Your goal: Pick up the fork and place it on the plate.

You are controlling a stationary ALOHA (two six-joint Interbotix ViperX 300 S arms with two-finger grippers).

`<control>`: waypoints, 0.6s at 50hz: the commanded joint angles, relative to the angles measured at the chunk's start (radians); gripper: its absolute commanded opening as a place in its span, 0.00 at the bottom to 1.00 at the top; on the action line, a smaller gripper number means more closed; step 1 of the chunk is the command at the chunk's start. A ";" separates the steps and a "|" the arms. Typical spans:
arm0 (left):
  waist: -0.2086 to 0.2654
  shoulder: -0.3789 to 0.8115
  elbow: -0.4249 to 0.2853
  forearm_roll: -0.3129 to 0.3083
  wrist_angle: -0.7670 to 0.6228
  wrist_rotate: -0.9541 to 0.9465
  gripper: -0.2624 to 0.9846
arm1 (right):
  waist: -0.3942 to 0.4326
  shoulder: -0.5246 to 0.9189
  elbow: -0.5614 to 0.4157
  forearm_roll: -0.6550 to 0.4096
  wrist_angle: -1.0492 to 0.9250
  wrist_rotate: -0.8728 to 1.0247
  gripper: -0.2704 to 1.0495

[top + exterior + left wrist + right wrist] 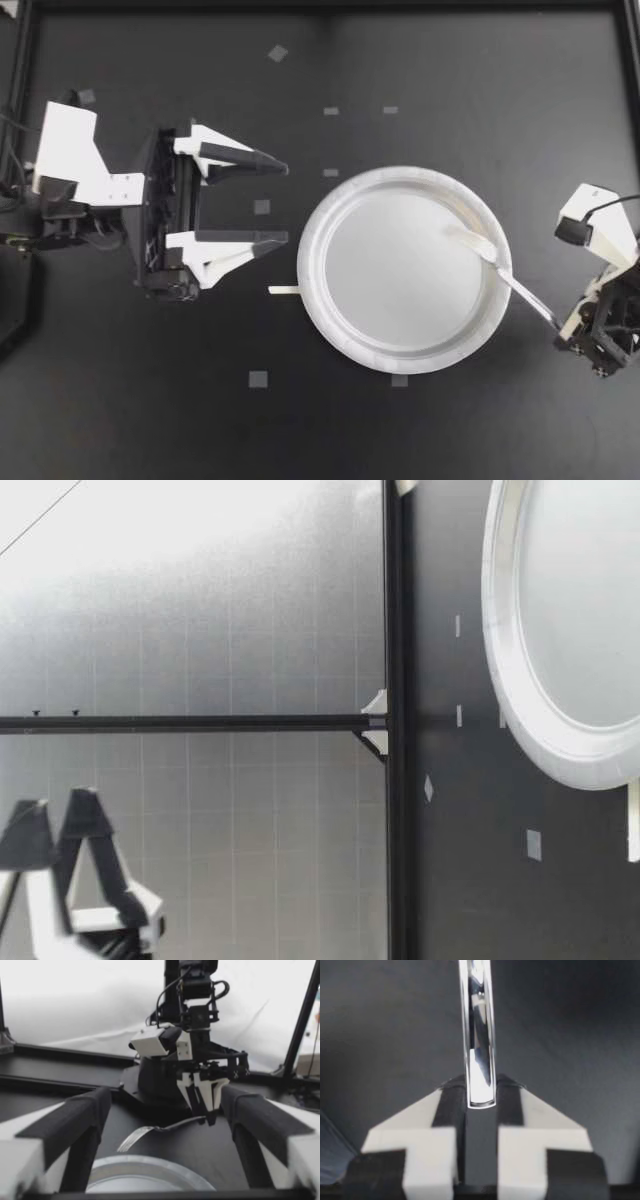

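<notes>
Top view, from the left: my left gripper (284, 201) hangs idle beside the round white paper plate (345, 330), its two black-padded fingers spread wide with nothing between them. A small white strip (283, 290) lies on the black table (450, 70) just at the plate's left rim. Farther right, the shiny silver fork (498, 268) reaches in over the plate's right rim, tines inward, its handle running out to my right gripper (560, 324), which is clamped on the handle's end.

I judge the carry to be nearly finished. The next move calls for lowering the fork until it rests inside the plate, then parting the fingers and backing off without dragging it out.

The left wrist view adds what the overhead cannot: the fork is held clear above the plate, tines sloping down. The right wrist view confirms both pads pressing the handle from either side. The low view shows the plate's rim, the strip and one of my grippers, no fork.
</notes>
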 commanded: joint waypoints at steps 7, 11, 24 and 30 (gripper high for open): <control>0.002 -0.008 -0.023 0.000 -0.012 0.009 0.92 | -0.002 0.167 -0.029 -0.021 0.008 0.117 0.03; 0.002 -0.008 -0.017 0.000 -0.014 0.014 0.92 | 0.000 0.210 -0.064 -0.048 0.008 0.101 0.03; 0.002 -0.005 0.002 0.002 -0.014 0.020 0.92 | 0.078 0.308 -0.181 -0.176 0.094 0.051 0.03; 0.002 -0.005 0.003 0.002 -0.018 0.021 0.92 | 0.112 0.374 -0.196 -0.170 0.110 0.057 0.03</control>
